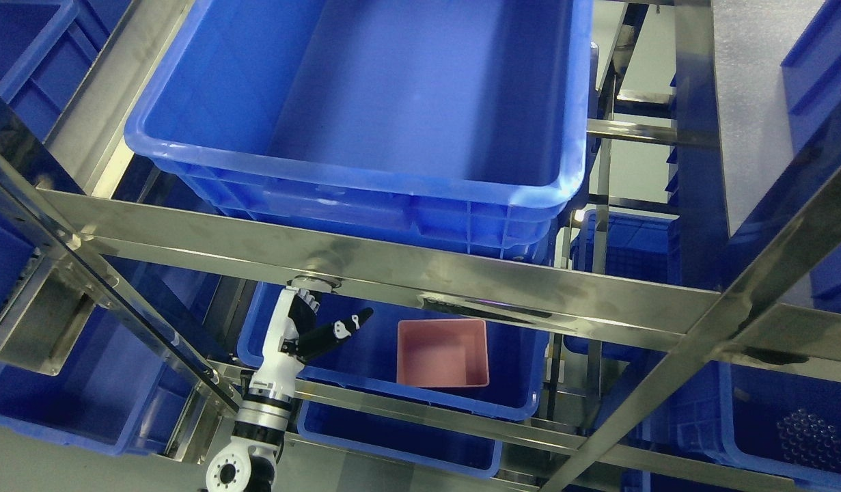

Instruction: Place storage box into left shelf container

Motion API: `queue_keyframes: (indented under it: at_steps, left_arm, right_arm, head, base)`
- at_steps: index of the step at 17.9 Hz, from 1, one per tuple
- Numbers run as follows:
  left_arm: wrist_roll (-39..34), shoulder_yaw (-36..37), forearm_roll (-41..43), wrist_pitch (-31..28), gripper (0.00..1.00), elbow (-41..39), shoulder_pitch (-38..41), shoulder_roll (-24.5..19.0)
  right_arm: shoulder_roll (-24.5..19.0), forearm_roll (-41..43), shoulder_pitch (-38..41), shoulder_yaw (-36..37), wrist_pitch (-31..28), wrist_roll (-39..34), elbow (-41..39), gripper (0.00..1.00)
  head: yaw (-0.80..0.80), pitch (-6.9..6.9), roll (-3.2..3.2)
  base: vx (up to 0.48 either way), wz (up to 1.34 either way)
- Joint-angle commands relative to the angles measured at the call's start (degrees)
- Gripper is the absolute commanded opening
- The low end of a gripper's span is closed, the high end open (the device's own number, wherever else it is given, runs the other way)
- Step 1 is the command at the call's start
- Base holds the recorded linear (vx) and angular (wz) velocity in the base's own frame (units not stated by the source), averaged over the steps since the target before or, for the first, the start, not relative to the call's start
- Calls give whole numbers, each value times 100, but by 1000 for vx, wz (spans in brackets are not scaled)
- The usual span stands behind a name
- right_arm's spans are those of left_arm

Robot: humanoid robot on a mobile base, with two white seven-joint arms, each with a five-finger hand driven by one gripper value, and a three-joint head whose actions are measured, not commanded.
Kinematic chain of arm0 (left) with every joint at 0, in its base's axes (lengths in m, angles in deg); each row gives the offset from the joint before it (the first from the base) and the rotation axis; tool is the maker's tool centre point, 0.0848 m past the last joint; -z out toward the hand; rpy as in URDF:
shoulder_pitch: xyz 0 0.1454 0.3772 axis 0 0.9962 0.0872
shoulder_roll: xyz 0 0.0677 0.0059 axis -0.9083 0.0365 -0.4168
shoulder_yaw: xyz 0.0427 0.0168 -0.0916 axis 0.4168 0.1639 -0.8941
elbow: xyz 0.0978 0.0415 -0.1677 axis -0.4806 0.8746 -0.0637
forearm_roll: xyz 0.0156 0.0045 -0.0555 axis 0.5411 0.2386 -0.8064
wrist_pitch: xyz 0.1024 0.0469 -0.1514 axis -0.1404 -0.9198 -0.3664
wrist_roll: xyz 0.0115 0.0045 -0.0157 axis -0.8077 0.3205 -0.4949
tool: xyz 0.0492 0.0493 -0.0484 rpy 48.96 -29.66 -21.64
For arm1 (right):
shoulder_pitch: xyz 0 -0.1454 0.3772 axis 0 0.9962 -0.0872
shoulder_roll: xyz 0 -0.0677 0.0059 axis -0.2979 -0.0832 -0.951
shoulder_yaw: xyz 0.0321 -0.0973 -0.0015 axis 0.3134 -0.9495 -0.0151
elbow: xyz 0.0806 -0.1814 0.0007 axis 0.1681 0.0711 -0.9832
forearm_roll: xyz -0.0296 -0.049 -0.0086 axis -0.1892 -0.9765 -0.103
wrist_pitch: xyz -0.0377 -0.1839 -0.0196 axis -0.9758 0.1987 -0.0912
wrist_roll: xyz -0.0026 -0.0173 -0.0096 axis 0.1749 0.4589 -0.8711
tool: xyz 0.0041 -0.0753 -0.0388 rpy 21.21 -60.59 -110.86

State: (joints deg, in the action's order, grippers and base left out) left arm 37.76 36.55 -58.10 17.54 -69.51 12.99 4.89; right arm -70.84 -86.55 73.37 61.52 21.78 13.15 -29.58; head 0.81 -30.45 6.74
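Left hand (304,328): fingers spread, empty | pink storage box (442,353) at its 3 o'clock, apart, inside blue container (516,383) | right hand unseen

- Large empty blue plastic crate (365,102) sits on the upper tier of the shiny stainless-steel rack (461,277).
- Blue plastic bin holding dark round balls (806,430) sits at the rack's lower right corner.

Warehouse: steel racking (393,266), blue bins (365,184)

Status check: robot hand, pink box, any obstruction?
Left robot hand open, empty, beside pink storage box. Box sits in blue bin. Steel rail crosses above.
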Motion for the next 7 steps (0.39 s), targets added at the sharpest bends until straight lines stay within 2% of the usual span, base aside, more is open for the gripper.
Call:
queue_keyframes:
  at_steps: [1,7]
  left_arm:
    - [85,94,-43,74,100,-1235,594,-100]
    - [85,94,-34,214,100,-1235,814,-100]
  right_arm:
    - [100,0,-79,27,3,-10,-102,100]
    - [100,0,-70,27,3,-10,-102,100]
  head:
    - [0,0,0]
    - [0,0,0]
  base:
    - [0,15]
    - [0,-10]
